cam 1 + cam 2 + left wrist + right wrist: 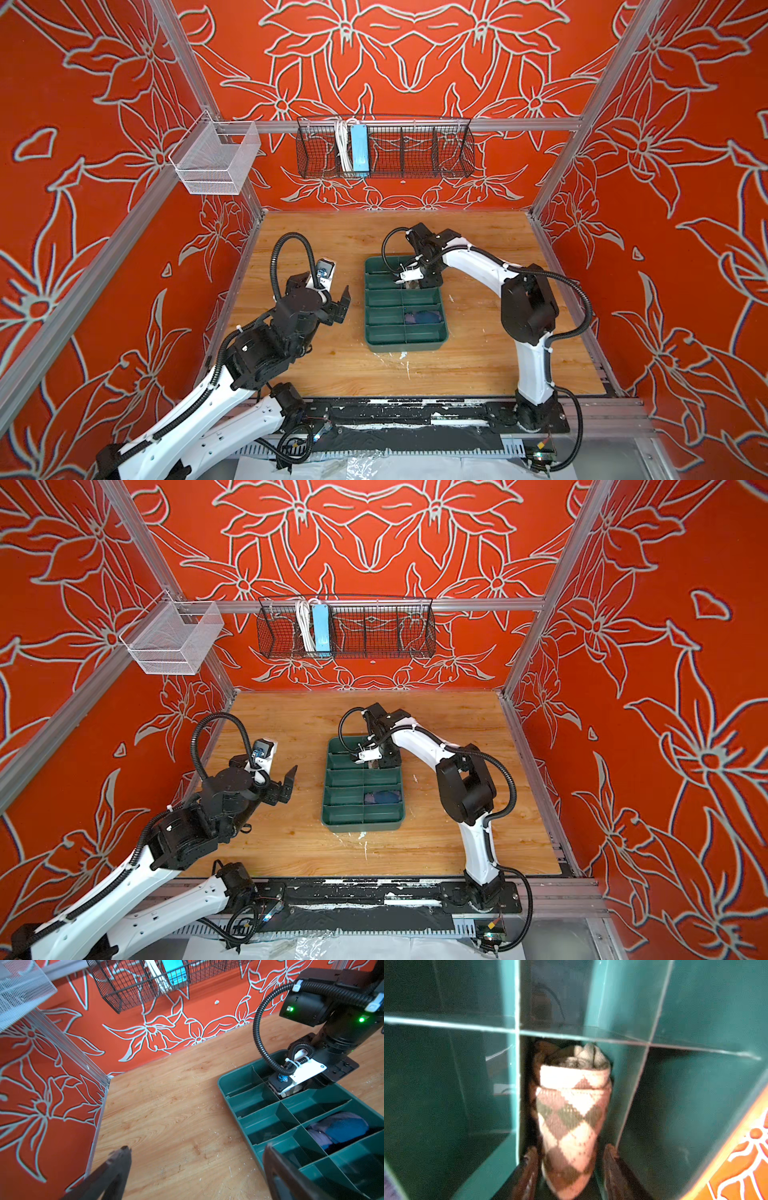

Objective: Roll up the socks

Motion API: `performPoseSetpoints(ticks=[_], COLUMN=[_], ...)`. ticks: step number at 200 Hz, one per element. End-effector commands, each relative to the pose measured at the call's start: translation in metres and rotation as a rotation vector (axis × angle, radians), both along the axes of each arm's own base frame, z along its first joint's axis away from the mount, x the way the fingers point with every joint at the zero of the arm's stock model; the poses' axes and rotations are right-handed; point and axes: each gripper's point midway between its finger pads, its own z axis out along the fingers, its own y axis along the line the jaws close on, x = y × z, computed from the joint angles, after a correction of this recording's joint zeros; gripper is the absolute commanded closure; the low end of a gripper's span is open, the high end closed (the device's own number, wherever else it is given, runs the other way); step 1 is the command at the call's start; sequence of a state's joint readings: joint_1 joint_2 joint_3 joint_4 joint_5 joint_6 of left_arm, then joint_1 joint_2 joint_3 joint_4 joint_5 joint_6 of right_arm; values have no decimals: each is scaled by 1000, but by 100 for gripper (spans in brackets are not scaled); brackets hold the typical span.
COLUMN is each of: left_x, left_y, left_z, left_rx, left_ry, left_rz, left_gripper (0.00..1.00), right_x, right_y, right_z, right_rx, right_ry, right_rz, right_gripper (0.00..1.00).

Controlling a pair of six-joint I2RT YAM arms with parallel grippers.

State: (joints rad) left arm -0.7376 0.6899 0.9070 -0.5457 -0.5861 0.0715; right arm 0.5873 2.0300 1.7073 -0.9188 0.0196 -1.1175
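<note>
Softness should let the light rolled argyle sock point(571, 1118) squash, so pinch its fat middle; right tool point(571, 1149) straddles it, jaws parted, in the tray point(695, 1105); left tool point(197, 1147) spread.

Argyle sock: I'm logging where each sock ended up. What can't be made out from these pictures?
- argyle sock: both top views, almost wholly hidden under the right arm's wrist.
- purple sock: left wrist view, lower part behind a green tray divider; both top views, too small for detail.
- right gripper: right wrist view, finger bases cut off by the edge; both top views, hidden under its own wrist.
</note>
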Motion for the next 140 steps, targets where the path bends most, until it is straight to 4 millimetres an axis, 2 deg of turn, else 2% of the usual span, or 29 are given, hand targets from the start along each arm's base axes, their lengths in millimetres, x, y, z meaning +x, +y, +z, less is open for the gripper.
performPoseSetpoints(ticks=[1,28,50,56,64,67,69,82,100,106,112,122,140], left_x=[6,21,46,54,67,72,75,94,109,110,109,106,96], left_y=[-1,-12,-16,-11,-4,1,5,30,68,83,96,115,140], left_z=[17,23,17,13,7,4,3,-11,-38,-49,-61,-80,-111], left_rx=[22,70,23,-11,-75,-99,-116,-209,-318,-354,-378,-380,-349], left_ry=[-76,-128,-126,-109,-81,-72,-67,-48,-37,-30,-22,-18,-28], left_rz=[-2,-19,-9,12,40,59,71,162,278,333,383,459,567], left_gripper=[3,3,3,3,3,3,3,3,3,3,3,3,3], right_x=[-11,-6,15,19,26,26,24,21,7,3,-2,-12,-31], right_y=[1,2,-1,-5,-12,-17,-21,-47,-88,-104,-121,-150,-205], right_z=[44,104,165,180,210,210,222,242,242,229,226,205,171], right_rx=[64,186,409,483,616,645,681,864,1030,1039,1057,1038,1019], right_ry=[-24,-175,-405,-465,-580,-598,-637,-731,-806,-835,-888,-955,-1040], right_rz=[8,-41,-199,-255,-332,-367,-379,-527,-724,-800,-867,-989,-1219], right_gripper=[46,46,46,46,45,45,45,42,42,40,38,35,33])
